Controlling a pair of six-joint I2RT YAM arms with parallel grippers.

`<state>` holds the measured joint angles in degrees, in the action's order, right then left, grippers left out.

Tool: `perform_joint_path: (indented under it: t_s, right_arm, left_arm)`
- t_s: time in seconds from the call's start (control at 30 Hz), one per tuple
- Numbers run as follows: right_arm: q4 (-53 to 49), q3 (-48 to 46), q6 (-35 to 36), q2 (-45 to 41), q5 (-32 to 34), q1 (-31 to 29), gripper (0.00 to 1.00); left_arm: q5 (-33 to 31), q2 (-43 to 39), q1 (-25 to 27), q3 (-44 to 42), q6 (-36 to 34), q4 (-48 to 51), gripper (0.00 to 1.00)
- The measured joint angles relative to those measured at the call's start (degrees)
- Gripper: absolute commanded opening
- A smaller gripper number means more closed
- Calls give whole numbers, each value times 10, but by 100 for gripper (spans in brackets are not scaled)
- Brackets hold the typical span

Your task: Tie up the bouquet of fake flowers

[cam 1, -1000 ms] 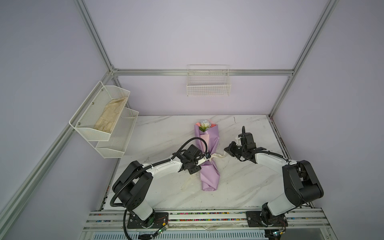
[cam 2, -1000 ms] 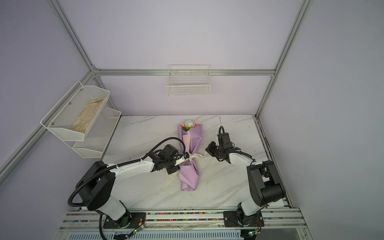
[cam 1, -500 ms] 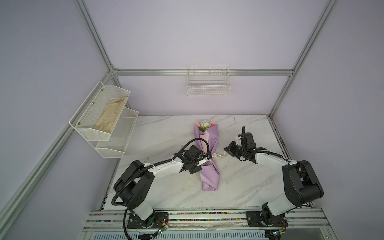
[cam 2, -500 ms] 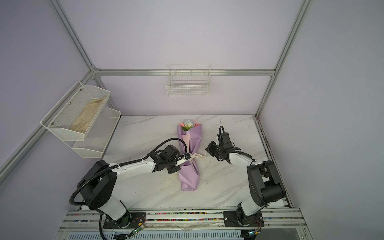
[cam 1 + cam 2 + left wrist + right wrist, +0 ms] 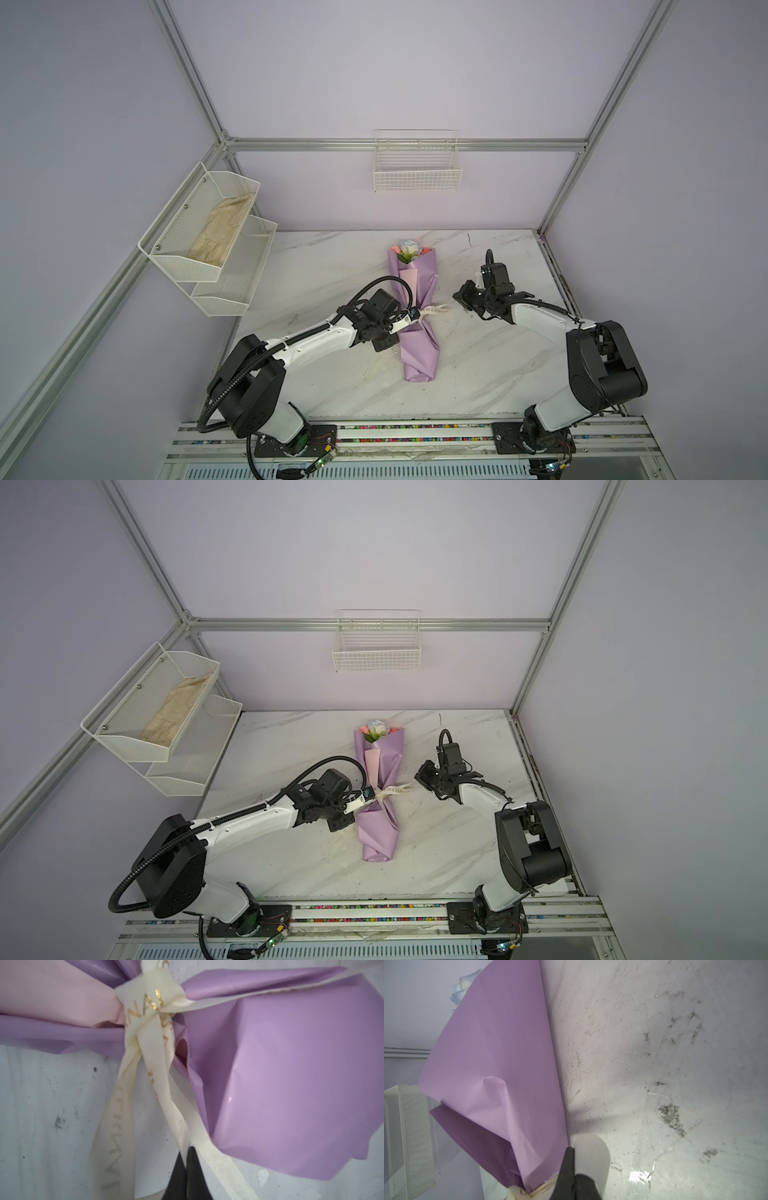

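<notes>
Bouquet: the bouquet of fake flowers (image 5: 419,353) (image 5: 380,833) lies flat on the marble tabletop (image 5: 332,266) at the centre of both top views. Its heads point to the back wall and its foot to the bottom of the frame.
Roses: a pale blue-white rose (image 5: 408,247) sits between pink-red ones, with green leaves just below, all peeking out of the upper end.
Wrap paper: the wrap paper (image 5: 384,754) is lilac outside, and a pink inner flap (image 5: 409,279) shows on the upper half. It is pinched tight at mid-length, flares out creased below that, and its foot is folded over.
Ribbon: a cream ribbon (image 5: 149,1001) with gold letters is knotted around the pinched waist. One tail (image 5: 434,309) runs right across the table and others trail left.
Left gripper: the left gripper (image 5: 411,314) (image 5: 185,1152) is just left of the waist. Its black fingers (image 5: 178,1172) are pressed together on one ribbon tail.
Right gripper: the right gripper (image 5: 457,296) (image 5: 574,1151) is right of the bouquet and clear of the paper, with the ribbon's free end near it. Its fingers (image 5: 568,1163) are closed together, with a ribbon tail held between them.
Shelf: a white two-tier mesh shelf (image 5: 232,299) hangs on the wall at the left of the frame. A beige cloth (image 5: 222,232) lies in its upper tier.
Basket: a white wire basket (image 5: 417,178) hangs on the back wall, above centre.
</notes>
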<state>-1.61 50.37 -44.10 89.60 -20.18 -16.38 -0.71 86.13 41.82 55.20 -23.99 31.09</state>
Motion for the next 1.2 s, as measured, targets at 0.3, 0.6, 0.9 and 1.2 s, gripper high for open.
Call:
perform_joint_path:
  t_s: [0.3,0.6,0.9,1.2]
  right_arm:
    - [-17,7,14,2,20,0,0]
    - [-36,13,27,10,35,0,0]
    - [-53,24,37,13,62,0,0]
    - [-63,45,74,34,57,0,0]
  left_arm:
    - [-13,0,-4,0,12,61,0]
    - [-21,0,-39,0,51,116,0]
    - [-22,0,-56,0,73,139,0]
    - [21,0,-59,0,75,146,0]
